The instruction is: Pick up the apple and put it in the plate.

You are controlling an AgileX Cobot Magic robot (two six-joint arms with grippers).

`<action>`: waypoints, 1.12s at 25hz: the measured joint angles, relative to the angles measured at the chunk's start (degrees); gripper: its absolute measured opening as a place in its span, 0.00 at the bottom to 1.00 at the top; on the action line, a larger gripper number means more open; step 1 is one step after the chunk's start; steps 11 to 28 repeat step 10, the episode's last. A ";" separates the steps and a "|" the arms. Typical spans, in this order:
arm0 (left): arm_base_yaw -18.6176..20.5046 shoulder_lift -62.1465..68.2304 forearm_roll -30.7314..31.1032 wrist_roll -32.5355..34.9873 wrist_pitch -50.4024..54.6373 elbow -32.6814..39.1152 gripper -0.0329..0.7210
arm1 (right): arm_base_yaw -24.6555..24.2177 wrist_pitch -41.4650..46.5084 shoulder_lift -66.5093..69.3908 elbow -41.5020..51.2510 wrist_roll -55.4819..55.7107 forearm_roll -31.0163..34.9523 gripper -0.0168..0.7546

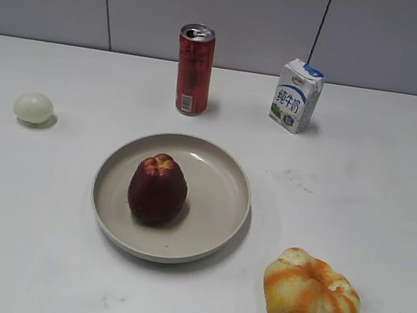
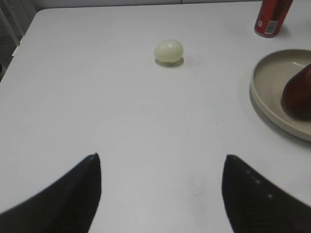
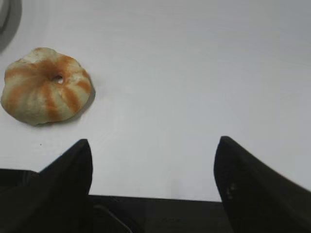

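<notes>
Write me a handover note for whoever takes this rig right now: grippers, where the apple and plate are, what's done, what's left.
Left gripper: open, empty, over bare table, short of the pale green ball.
Right gripper: open, empty, near the table's edge, beside the orange ribbed pumpkin.
Apple: sitting upright in the plate, left of its centre.
Done: apple is in the plate, neither gripper touching it.
Left: nothing apparent for the placement. Can and milk carton stand behind the plate.
</notes>
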 joint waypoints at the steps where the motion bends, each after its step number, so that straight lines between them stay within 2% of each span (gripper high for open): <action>1: 0.00 0.00 0.00 0.02 0.00 0.00 0.82 | 0.00 0.14 -2.21 0.02 -0.02 -0.14 0.78; 10: 0.00 0.00 0.00 0.01 0.00 0.00 0.82 | 0.00 0.27 -17.78 0.08 -0.13 -0.32 0.78; 28: 0.00 0.00 0.00 0.01 0.00 0.00 0.82 | 0.00 0.27 -17.78 0.08 -0.13 -0.32 0.78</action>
